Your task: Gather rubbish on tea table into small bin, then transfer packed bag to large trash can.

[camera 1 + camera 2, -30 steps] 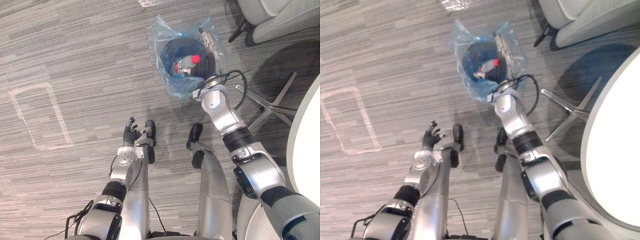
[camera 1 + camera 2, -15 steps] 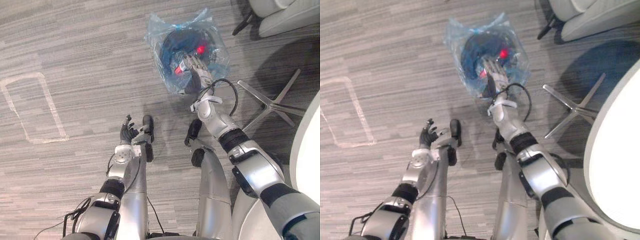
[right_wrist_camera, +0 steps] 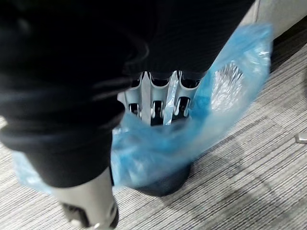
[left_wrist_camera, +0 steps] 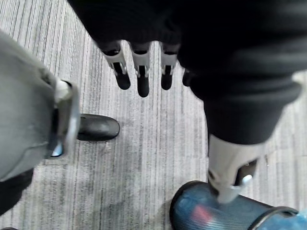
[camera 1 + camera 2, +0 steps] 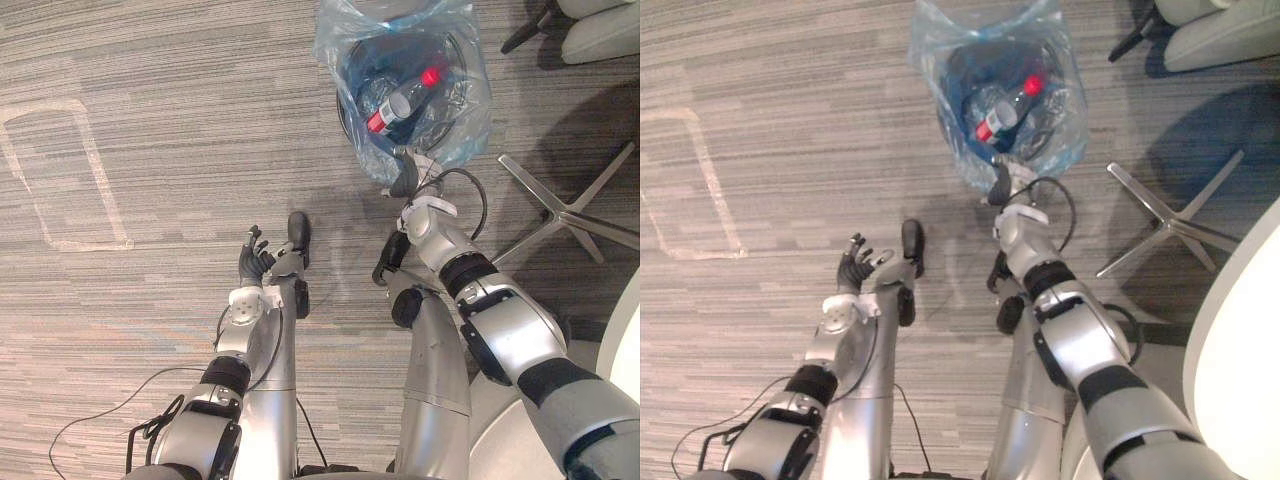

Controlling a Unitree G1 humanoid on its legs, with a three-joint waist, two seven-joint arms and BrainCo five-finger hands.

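We see the small bin [image 5: 347, 108], lined with a blue bag [image 5: 462, 118], on the floor [image 5: 150, 250] at our 1 o'clock, with a red-capped bottle [image 5: 398, 97] inside. Our right hand [image 3: 158, 98] meets the bag's 6 o'clock edge, its fingertips behind plastic, so we cannot tell its grip. Our left hand [image 5: 258, 263] hangs spread and empty at 11 o'clock.

Light: bright, evenly spread.
Shadow: dark patch thrown across carpet [image 5: 150, 250] beside chair base [image 5: 575, 212].
Glare: sheen caught on blue bag [image 3: 230, 96].
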